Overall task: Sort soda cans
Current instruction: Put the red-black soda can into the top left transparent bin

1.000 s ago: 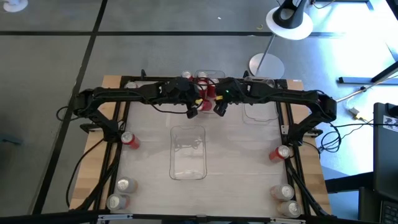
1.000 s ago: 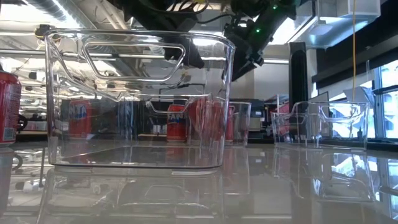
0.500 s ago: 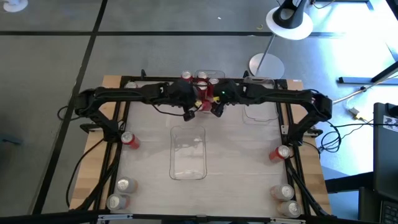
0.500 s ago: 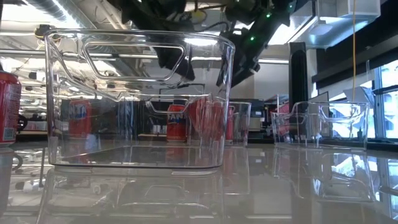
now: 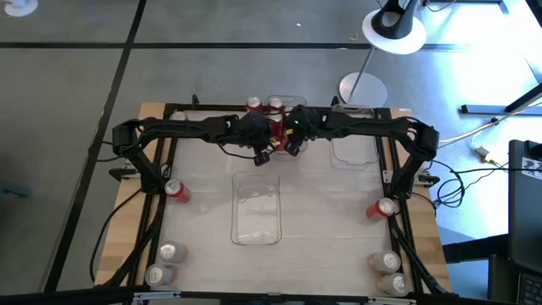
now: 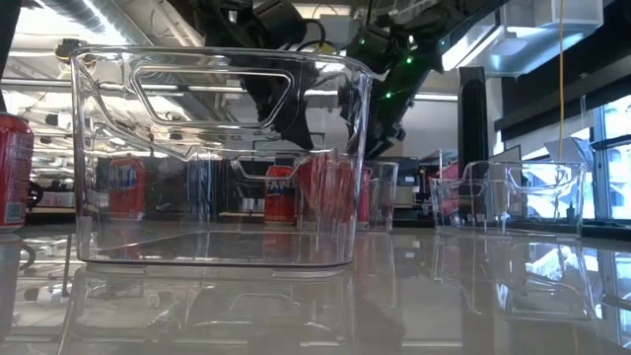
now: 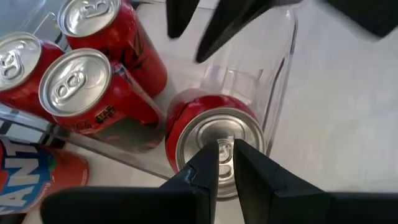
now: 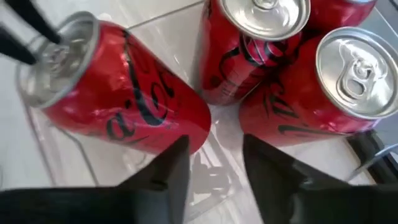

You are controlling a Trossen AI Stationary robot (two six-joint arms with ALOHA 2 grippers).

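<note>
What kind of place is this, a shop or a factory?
Probably a robotics lab or open workshop: two dark robot arms work over a wooden table, with clear plastic bins and red soda cans laid out.

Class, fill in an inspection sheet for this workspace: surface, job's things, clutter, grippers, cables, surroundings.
Surface: pale glossy table on a wooden board.
Job's things: red soda cans grouped in the far bin; loose cans at the left and right edges and near corners; one can at the left gripper's tips.
Clutter: empty clear bin at centre, another far right.
Grippers: left gripper shut on that can's top; right gripper open beside a red can.
Cables: wires at the right edge.
Surroundings: grey floor, lamp.
</note>
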